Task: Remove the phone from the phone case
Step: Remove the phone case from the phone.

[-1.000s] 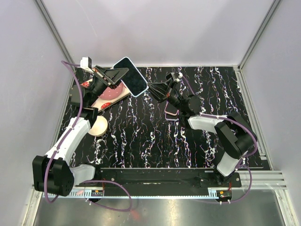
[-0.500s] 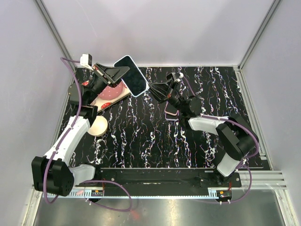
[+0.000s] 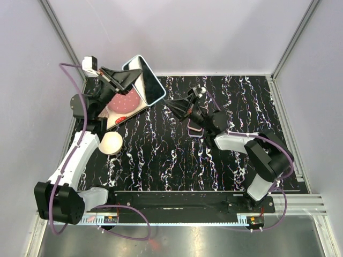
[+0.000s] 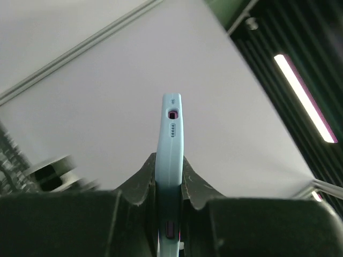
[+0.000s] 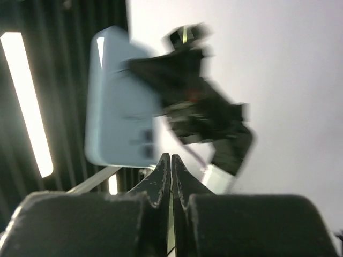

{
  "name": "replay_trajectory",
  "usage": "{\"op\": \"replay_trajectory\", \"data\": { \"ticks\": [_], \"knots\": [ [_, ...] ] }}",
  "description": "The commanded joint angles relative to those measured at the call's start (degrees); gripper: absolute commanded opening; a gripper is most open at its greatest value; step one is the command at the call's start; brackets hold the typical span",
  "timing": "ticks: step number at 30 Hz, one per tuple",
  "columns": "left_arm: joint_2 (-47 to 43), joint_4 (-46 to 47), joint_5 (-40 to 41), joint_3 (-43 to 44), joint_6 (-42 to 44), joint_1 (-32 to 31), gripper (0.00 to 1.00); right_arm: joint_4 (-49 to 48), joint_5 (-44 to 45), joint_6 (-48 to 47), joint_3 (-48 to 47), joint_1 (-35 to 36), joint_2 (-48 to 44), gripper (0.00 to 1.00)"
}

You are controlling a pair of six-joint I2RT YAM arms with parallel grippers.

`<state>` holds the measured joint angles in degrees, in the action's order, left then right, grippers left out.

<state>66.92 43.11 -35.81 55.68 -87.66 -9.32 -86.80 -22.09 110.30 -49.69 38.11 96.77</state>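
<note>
Blue phone case (image 4: 171,134) gripped by left end effector (image 4: 170,179), long axis pointing outward; right end effector (image 5: 170,163) closed.

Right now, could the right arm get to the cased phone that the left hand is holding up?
Probably yes. The right hand points at the cased phone in the left hand across open air, with nothing between them. It is shut, though, so it would have to open first.

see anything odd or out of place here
Nothing is spilled or broken. The cased phone hangs tilted above the table, pinched in the left gripper. The right gripper is shut on nothing, apart from it.
</note>
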Motion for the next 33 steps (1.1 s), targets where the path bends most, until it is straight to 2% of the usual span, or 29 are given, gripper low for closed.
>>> {"op": "replay_trajectory", "data": {
  "ticks": [1,7,8,9,10,12,13,15,16,17,18,19,20,21,22,23,25,26,27,29,31,33],
  "knots": [
    [-6.4,18.4,4.7,8.9,-10.2,0.8,0.0,-2.1,-2.9,-1.2,3.2,0.7,3.0,0.0],
    [-6.8,16.5,3.8,9.1,-9.7,1.7,0.0,-2.0,-3.2,-2.8,4.1,0.6,1.8,0.0],
    [-7.1,15.6,3.0,8.9,-8.6,1.8,0.0,-1.8,-4.0,-3.9,4.2,0.5,1.4,0.02],
    [-7.2,14.5,2.5,8.5,-7.9,1.7,0.0,-1.8,-4.2,-4.2,4.6,0.2,1.1,0.1],
    [-7.5,10.9,1.8,8.4,-6.1,1.7,0.0,-1.7,-4.5,-4.6,5.0,-0.1,0.3,0.23],
    [-8.0,6.7,-1.4,8.4,-3.7,1.8,0.0,-0.6,-5.7,-5.5,6.2,-1.5,-0.9,0.32],
    [-8.0,3.2,-2.4,8.2,-1.7,1.8,0.0,0.1,-6.0,-6.0,6.5,-2.1,-2.1,0.4],
    [-8.4,-0.6,-5.9,8.6,1.3,1.7,0.0,2.8,-7.7,-7.2,7.6,-3.8,-3.4,0.44],
    [-8.5,-9.0,-7.2,9.5,6.7,1.5,0.0,3.9,-8.4,-7.9,8.1,-4.4,-5.4,0.45],
    [-8.6,-14.4,-8.8,11.5,10.1,0.9,0.0,7.8,-9.6,-10.3,9.3,-5.8,-6.9,0.47],
    [-8.4,-23.9,-9.4,12.5,13.4,0.6,0.0,10.9,-10.1,-12.0,9.7,-6.5,-10.5,0.48],
    [-8.4,-27.2,-10.0,13.0,18.3,0.4,0.0,14.8,-10.7,-14.1,9.9,-7.3,-12.6,0.49],
    [-8.1,-29.3,-11.0,12.7,19.5,0.1,0.0,24.5,-11.5,-19.9,9.8,-8.0,-14.8,0.48],
    [-8.0,-30.0,-10.9,11.4,19.8,0.0,0.0,30.2,-11.3,-23.6,8.7,-8.7,-19.6,0.47],
    [-8.2,-28.4,-10.5,9.6,18.2,-0.3,0.0,43.3,-10.5,-31.9,7.7,-8.8,-22.0,0.47],
    [-8.1,-25.7,-10.5,5.5,17.1,-1.1,0.0,49.9,-8.1,-36.3,4.4,-8.8,-24.3,0.47],
    [-6.5,-22.4,-11.4,3.0,15.6,-1.9,0.0,63.1,-6.2,-45.3,0.8,-8.8,-28.4,0.48],
    [-5.7,-21.6,-12.8,1.4,15.6,-2.9,0.0,65.7,-5.2,-47.4,-2.2,-8.9,-29.2,0.49],
    [-4.3,-20.9,-13.3,0.8,15.8,-3.4,0.0,67.8,-5.1,-49.1,-3.7,-9.0,-29.6,0.57],
    [-2.4,-20.1,-14.9,-0.2,17.1,-5.3,0.0,74.0,-4.7,-53.6,-7.9,-9.0,-29.1,0.6],
    [-1.4,-21.5,-15.5,-0.5,20.5,-6.4,0.0,75.8,-4.1,-55.2,-9.1,-9.1,-28.7,0.64],
    [0.1,-23.7,-16.9,-0.3,23.0,-7.2,0.0,75.6,-2.1,-55.5,-9.2,-9.1,-28.7,0.73]
  ]
}}
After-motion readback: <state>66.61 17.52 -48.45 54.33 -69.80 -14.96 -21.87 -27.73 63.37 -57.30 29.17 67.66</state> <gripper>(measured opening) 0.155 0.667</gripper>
